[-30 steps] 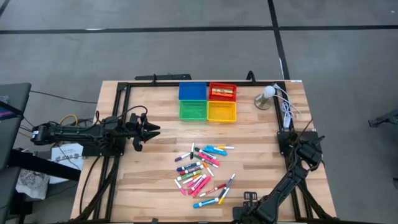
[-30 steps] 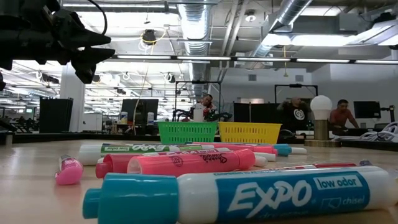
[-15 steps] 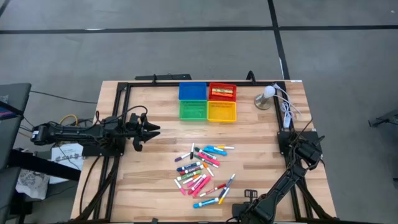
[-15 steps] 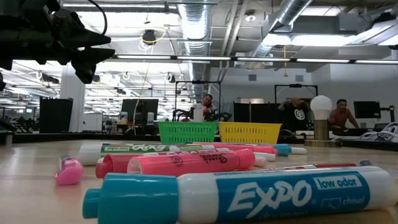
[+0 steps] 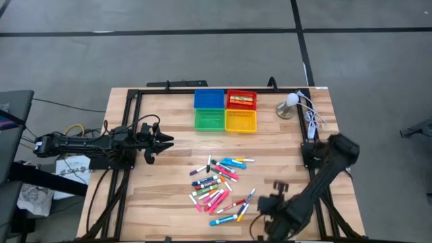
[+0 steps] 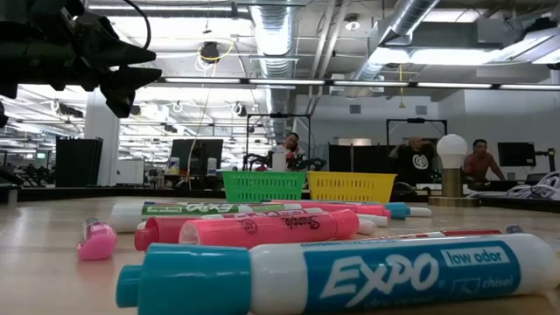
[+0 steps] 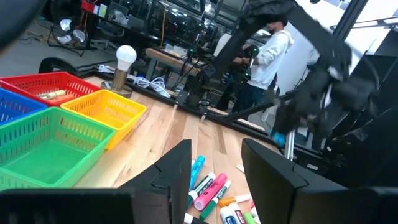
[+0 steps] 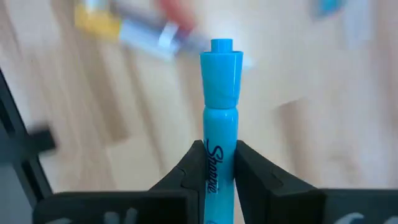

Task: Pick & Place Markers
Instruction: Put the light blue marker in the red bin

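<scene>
Markers (image 5: 219, 183): loose pile mid-table, long axes mostly slanted.
Blue marker (image 8: 221, 118): clamped in right hand (image 8: 219, 163), cap pointing away from the wrist.
Left hand (image 5: 162, 140): fingers apart, empty, near the table's left edge.

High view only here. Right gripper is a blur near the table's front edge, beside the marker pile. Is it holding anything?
Observer: Yes. In the right wrist view the right gripper is shut on a light blue marker, cap pointing away from the wrist.
Operator: Which kind?
Observer: The barrel reads Sharpie, and it is blue all over rather than white.
Operator: Left side?
Observer: The left gripper is open with nothing between its fingers. Its wrist view looks past them at the green tray and the pile of markers.
</scene>
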### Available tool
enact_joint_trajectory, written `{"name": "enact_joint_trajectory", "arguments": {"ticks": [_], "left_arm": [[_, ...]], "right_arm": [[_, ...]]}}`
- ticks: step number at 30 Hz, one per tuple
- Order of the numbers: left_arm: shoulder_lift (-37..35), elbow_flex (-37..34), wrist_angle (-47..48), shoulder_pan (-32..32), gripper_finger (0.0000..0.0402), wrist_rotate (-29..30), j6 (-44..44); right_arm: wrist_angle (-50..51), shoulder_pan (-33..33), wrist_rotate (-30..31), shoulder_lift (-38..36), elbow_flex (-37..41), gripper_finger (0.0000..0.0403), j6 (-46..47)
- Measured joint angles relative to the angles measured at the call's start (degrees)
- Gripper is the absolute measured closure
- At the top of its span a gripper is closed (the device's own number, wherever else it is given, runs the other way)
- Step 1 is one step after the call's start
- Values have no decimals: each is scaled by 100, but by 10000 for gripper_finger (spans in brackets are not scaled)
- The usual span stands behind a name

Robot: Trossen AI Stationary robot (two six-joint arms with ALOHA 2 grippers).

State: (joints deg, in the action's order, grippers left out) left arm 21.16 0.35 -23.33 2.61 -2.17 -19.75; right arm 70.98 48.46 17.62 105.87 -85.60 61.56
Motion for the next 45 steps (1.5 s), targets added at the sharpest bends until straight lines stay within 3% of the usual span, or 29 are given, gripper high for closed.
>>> {"name": "enact_joint_trajectory", "arguments": {"ticks": [8, 14, 20, 31, 34, 40, 42, 45], "left_arm": [[0, -1, -11, 0, 260, -1, 146], [-2, 0, -13, 1, 260, 0, 146], [-1, -1, -15, 1, 260, -2, 146], [-2, 1, -14, 0, 260, -1, 146], [-1, -1, -15, 1, 260, -1, 147], [-2, 0, -14, 1, 260, -1, 147], [0, 0, -14, 1, 260, -1, 148], [-1, 0, -15, 1, 260, 0, 146]], "right_arm": [[-97, -530, 1557, -1494, -16, 356, -515], [-1007, -1122, 1778, -2347, -23, 354, -2082], [-2313, -1832, 392, -2910, -27, 353, -3881], [-4500, -3190, -3739, -3240, -29, 351, -5575], [-5085, -3350, -4499, -3212, -38, 351, -5846], [-4803, -3657, -4664, -3065, -39, 351, -5711], [-4458, -3764, -4282, -2948, -38, 351, -5497], [-3484, -3953, -3203, -2721, -38, 351, -5198]]}}
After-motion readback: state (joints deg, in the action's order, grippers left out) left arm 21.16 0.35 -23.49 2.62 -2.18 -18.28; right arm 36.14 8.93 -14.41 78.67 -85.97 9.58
